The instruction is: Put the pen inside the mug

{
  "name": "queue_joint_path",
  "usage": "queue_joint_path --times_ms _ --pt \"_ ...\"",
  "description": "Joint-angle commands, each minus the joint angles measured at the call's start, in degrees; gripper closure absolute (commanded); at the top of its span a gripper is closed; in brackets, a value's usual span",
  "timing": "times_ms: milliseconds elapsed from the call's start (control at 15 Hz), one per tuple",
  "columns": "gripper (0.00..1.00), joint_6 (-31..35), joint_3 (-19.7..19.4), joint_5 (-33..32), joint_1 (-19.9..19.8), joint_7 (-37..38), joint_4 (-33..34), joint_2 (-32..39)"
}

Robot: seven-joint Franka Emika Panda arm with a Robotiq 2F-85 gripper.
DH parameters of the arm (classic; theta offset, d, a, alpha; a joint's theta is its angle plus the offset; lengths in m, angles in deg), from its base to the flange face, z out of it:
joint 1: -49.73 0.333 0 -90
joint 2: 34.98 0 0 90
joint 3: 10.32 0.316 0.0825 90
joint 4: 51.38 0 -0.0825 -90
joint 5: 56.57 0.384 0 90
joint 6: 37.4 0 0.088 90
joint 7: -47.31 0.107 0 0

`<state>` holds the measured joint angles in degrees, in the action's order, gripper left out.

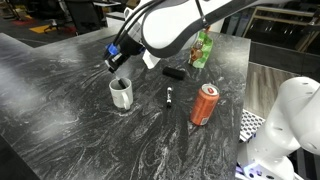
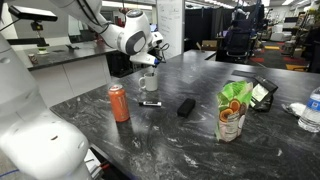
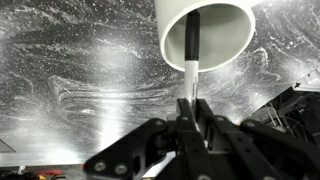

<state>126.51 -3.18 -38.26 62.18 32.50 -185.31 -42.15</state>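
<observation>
Pale silvery-white stick pen with a darker end is clamped between the two fingers of the hand, which are closed narrow on its pale lower shaft. In the wrist view the dark end points into the open mouth of the plain white cylindrical mug; I cannot tell whether the tip is below the rim. The mug's base is cut off by the frame edge and its inside is in shadow.

The mug stands upright on the dark marbled table, directly under the hand in both exterior views, where the pen shows as a thin dark stick.

The orange-red drink can stands upright, well apart from the mug; its label is too small to read. The print on the green snack bag is likewise unreadable. A thick black marker lies between mug and can, and a flat black rectangular block lies near it. A clear bottle is cut off at the frame edge.
</observation>
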Motion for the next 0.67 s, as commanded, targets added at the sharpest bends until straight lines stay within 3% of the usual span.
queue_joint_path --times_ms 0,333,600 --pt "0.64 -3.04 -1.00 3.62 0.83 -3.55 -0.48 -0.72" --pt "0.28 -6.46 -0.75 -2.50 -1.36 2.89 -0.38 -1.62" --pt "0.01 -12.07 0.45 -18.39 -6.16 18.11 1.11 -3.13"
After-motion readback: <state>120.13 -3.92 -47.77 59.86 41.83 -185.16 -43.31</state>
